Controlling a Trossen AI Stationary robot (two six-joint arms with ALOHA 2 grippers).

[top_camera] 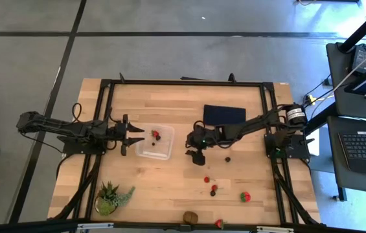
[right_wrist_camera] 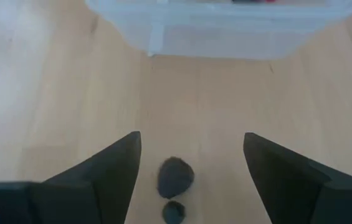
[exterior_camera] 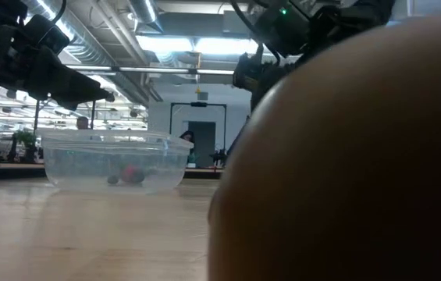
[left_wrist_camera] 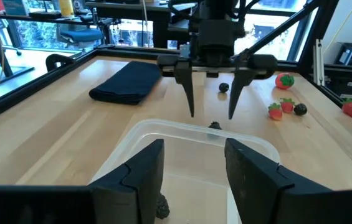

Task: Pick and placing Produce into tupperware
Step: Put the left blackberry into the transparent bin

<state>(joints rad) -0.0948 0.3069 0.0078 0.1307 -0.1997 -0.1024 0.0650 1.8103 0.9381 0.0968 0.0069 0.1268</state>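
Right pincer (right_wrist_camera: 191, 168) hanging released over a small dark round berry (right_wrist_camera: 176, 177), clear squarish plastic tupperware (right_wrist_camera: 225, 28) lying partly cut off, left pincer (left_wrist_camera: 191, 168) hovering released above it.

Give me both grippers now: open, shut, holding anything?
Left gripper: open, empty, over the tupperware.
Right gripper: open, empty, straddling a dark berry on the table.

Two matte black jointed arms, each ending in a two-fingered hand

The left hand (top_camera: 131, 137) has blunt, wedge-shaped black fingers (left_wrist_camera: 139, 177) with bevelled edges. The right hand (left_wrist_camera: 212, 112) tapers to thin pointed black fingers under a boxy black wrist block. A small green light glows on the right arm, and black cables loop along both arms.
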